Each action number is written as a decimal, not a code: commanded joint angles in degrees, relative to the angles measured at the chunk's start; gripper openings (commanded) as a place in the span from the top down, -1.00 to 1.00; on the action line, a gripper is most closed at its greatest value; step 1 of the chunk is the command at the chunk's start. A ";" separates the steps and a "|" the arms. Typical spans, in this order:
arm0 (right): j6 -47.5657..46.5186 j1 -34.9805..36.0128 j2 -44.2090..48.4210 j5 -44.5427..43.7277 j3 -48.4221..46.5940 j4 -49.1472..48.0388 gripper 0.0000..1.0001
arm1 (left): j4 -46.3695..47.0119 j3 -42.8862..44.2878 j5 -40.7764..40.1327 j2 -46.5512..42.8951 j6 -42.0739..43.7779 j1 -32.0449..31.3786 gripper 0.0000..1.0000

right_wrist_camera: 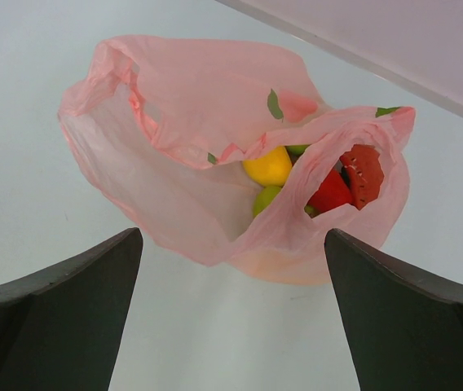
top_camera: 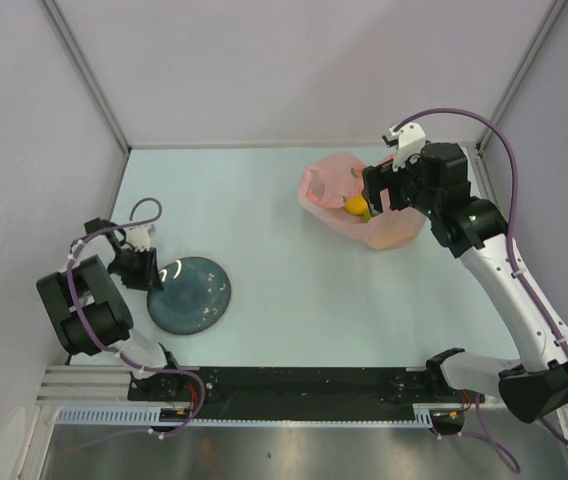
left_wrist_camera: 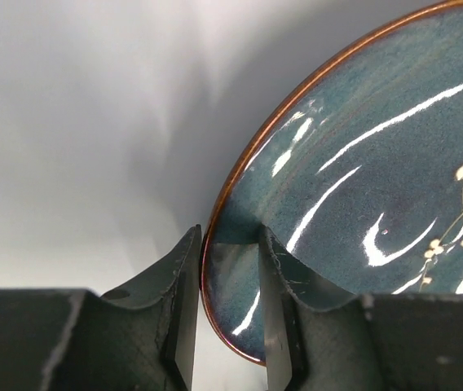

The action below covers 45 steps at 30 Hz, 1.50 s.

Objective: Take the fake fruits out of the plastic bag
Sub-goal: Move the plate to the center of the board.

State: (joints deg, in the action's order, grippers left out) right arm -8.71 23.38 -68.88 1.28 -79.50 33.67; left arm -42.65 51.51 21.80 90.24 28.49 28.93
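The pink plastic bag (top_camera: pixel 336 190) lies at the back right of the table with its mouth open; it also shows in the right wrist view (right_wrist_camera: pixel 191 122). Inside it I see a yellow fruit (right_wrist_camera: pixel 269 165), a green fruit (right_wrist_camera: pixel 266 198), a red watermelon slice (right_wrist_camera: pixel 362 173) and another red piece (right_wrist_camera: pixel 329 193). The yellow fruit (top_camera: pixel 357 207) also shows from above. My right gripper (right_wrist_camera: pixel 233 236) is open wide and empty, hovering high above the bag (top_camera: pixel 376 195). My left gripper (left_wrist_camera: pixel 227 309) holds the rim of the dark blue plate (left_wrist_camera: pixel 362 187) between its fingers.
The dark blue plate (top_camera: pixel 204 300) lies at the front left of the table, with my left gripper (top_camera: pixel 149 268) at its left edge. Enclosure walls and metal posts stand on the left, back and right. A black rail runs along the near edge.
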 commanded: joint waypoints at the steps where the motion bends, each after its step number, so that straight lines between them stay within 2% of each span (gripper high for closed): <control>1: -0.70 -0.52 0.94 -0.84 -0.74 0.34 -0.99 | -2.43 1.22 2.10 3.89 -1.67 -8.69 0.68; 13: -0.43 -2.89 2.87 -1.10 1.63 -0.71 -1.00 | -3.49 12.82 6.58 14.26 -9.24 -31.82 0.78; 20: 2.03 -7.81 5.16 -0.40 2.86 -0.89 -1.00 | -3.23 15.03 10.45 18.92 -12.05 -43.51 0.82; 29: 2.47 -11.24 7.71 -0.05 3.74 0.34 -0.99 | -0.94 16.26 16.69 19.63 -18.38 -56.95 0.83; 35: 2.73 -11.69 8.68 0.48 4.80 0.52 -0.99 | -1.64 20.82 17.92 20.95 -20.84 -59.87 0.83; 41: 3.70 -11.77 8.33 1.53 5.41 0.08 -0.99 | -2.61 23.46 18.45 16.91 -20.49 -59.78 0.84; 45: 4.84 -11.77 7.71 2.15 5.32 -0.53 -0.99 | -5.76 23.64 19.94 12.52 -18.39 -59.60 0.51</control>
State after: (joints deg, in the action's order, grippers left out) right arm -5.72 11.88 -61.34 2.17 -73.91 34.63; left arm -46.11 72.34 39.13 109.67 8.99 -30.98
